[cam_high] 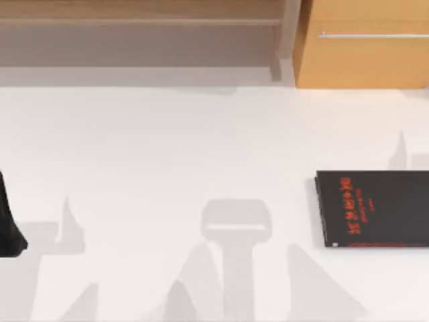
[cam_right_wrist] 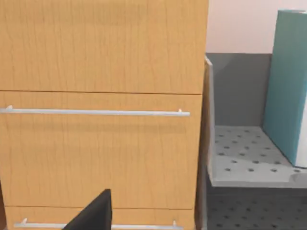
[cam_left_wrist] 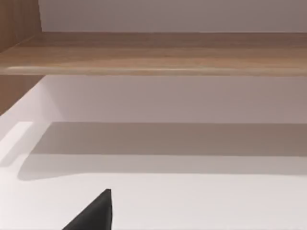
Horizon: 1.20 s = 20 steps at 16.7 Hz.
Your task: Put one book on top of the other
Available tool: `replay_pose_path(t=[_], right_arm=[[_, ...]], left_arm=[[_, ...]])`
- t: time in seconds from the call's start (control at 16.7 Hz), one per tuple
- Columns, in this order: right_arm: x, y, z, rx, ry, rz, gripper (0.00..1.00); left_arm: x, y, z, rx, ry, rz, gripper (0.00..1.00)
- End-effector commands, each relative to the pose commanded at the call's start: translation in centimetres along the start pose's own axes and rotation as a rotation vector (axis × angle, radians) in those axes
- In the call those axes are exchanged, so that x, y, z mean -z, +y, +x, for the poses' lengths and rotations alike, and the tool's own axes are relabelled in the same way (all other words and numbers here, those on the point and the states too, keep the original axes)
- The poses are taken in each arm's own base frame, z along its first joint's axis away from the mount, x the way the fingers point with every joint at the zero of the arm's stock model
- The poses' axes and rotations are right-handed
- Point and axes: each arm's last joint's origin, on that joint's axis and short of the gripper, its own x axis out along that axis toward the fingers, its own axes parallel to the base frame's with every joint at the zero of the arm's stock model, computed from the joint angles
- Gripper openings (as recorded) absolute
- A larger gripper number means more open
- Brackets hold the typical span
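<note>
Your teal book (cam_right_wrist: 288, 86) stands upright on a perforated grey shelf (cam_right_wrist: 240, 158) beside the wooden cabinet (cam_right_wrist: 100, 96); a grasp there could tip it or knock the shelf wall. The right wrist view shows this; the top view shows the black book (cam_high: 375, 208) flat at the table's (cam_high: 167, 147) right side and the left arm (cam_high: 8, 221) at the left edge. I cannot tell how either arm's jaws stand.

Overhead above table (cam_high: 167, 134); wrists shelfward

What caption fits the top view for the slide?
Black book lies flat at the white table's right side; left arm parked at the left edge.
</note>
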Motion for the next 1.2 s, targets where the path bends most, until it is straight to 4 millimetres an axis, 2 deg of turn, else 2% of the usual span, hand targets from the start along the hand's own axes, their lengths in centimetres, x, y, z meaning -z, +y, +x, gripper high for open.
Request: replay_pose_path(t=[0.18, 0.3, 0.48, 0.66, 0.78, 0.9, 1.2], right_arm=[[-2.1, -2.2, 6.4, 0.000, 0.028, -0.001, 1.00], [-2.2, -4.2, 11.1, 0.000, 0.047, 0.001, 1.00], [-0.5, -7.7, 17.5, 0.000, 0.066, 0.005, 1.00], [2.3, -11.0, 22.3, -0.001, 0.073, 0.007, 1.00], [3.9, -12.9, 24.3, -0.001, 0.070, 0.007, 1.00], [5.0, -14.1, 25.6, -0.001, 0.063, 0.004, 1.00], [5.5, -14.8, 26.2, 0.000, 0.056, 0.002, 1.00]], left_arm=[[0.0, 0.0, 0.0, 0.000, 0.000, 0.000, 1.00], [0.0, 0.0, 0.0, 0.000, 0.000, 0.000, 1.00], [0.0, 0.0, 0.0, 0.000, 0.000, 0.000, 1.00], [0.0, 0.0, 0.0, 0.000, 0.000, 0.000, 1.00], [0.0, 0.0, 0.0, 0.000, 0.000, 0.000, 1.00], [0.0, 0.0, 0.0, 0.000, 0.000, 0.000, 1.00], [0.0, 0.0, 0.0, 0.000, 0.000, 0.000, 1.00]])
